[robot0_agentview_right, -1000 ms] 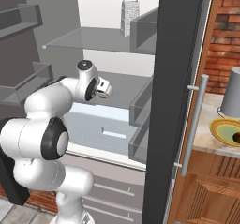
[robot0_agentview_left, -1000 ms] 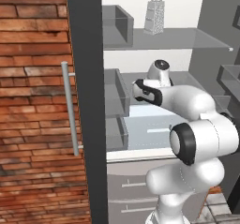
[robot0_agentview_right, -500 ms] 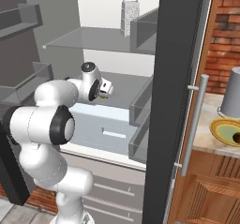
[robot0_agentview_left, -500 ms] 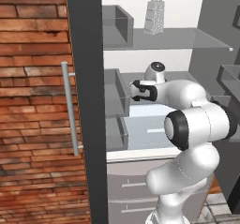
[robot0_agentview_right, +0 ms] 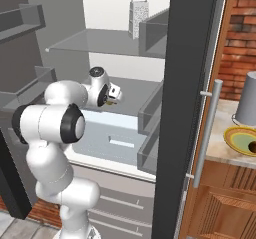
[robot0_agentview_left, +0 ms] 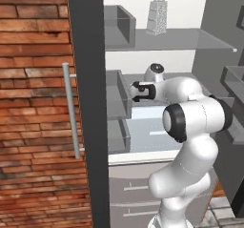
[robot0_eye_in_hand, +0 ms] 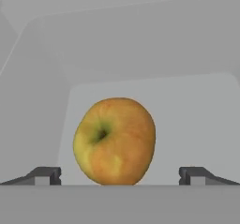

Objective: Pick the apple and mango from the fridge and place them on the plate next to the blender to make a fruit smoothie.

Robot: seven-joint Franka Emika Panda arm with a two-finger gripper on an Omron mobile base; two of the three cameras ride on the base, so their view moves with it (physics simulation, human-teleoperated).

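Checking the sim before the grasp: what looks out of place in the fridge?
A metal box grater stands on the fridge's top glass shelf, an odd place for a kitchen tool. The apple sits intact ahead of the open gripper.

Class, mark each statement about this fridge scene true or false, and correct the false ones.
1. The fridge door is shut. False: it stands open, showing the shelves.
2. An apple lies ahead of the gripper, between its open jaws. True.
3. A grater stands on the top shelf. True.
4. The gripper is already clamped on the apple. False: the jaws stand wide, apart from it.
5. The plate sits on the counter, right of the fridge in the right base view. True.
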